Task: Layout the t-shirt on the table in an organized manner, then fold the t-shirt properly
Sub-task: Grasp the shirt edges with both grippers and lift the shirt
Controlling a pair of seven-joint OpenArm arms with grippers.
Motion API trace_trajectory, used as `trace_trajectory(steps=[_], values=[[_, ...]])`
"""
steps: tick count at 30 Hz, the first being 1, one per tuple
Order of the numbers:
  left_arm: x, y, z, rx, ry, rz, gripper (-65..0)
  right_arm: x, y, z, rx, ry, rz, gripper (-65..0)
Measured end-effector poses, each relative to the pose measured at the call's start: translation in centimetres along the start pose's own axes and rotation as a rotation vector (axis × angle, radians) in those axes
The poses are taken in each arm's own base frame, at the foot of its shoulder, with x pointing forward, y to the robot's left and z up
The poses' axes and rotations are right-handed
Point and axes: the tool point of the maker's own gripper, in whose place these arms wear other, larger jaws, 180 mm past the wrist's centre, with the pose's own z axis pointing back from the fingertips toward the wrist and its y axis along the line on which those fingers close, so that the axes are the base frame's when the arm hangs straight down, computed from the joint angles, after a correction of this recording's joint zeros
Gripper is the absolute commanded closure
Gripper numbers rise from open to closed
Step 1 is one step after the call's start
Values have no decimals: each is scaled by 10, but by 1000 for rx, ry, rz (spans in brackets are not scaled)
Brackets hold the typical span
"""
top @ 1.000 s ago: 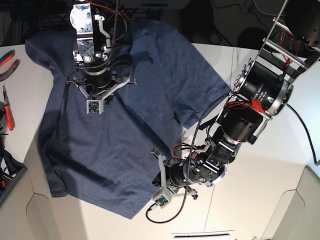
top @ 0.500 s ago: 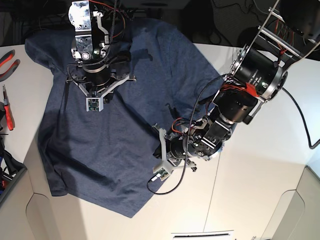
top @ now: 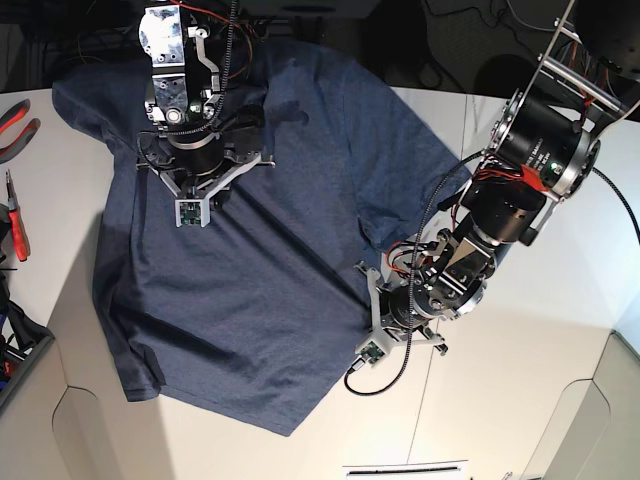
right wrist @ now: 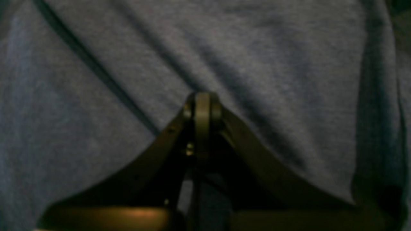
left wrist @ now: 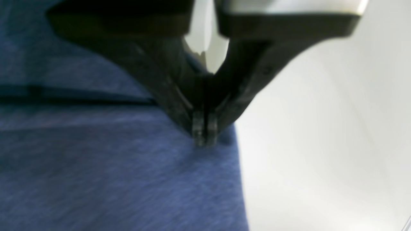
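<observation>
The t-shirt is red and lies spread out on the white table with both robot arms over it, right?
Not quite: the t-shirt is navy blue, not red, as the base view shows. The rest holds: it lies spread out on the white table, with both robot arms over it, the left gripper at its edge and the right gripper on the cloth.

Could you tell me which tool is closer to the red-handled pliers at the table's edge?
The right tool: it sits over the t-shirt nearest the pliers. The left tool is at the shirt's opposite side edge.
</observation>
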Motion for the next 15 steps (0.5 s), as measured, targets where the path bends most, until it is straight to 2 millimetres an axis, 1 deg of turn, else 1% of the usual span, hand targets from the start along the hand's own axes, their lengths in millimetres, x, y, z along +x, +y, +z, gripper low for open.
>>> trace_trajectory(steps=[3, 6, 9, 10, 13, 15], values=[[-18, 21, 8, 33, 35, -7, 0, 10, 1, -4, 5, -5, -1, 0], [-33, 35, 15, 56, 60, -6, 0, 22, 1, -11, 9, 1, 4, 0], [-52, 50, 23, 87, 99, -11, 0, 42, 1, -16, 8, -29, 5, 0], [-57, 53, 25, 95, 108, -12, 0, 51, 0, -17, 7, -45, 7, 0], [-63, 54, 27, 97, 124, -10, 0, 80, -2, -21, 3, -100, 10, 0], [-66, 53, 27, 97, 144, -9, 0, 93, -2, -23, 3, -124, 11, 0]])
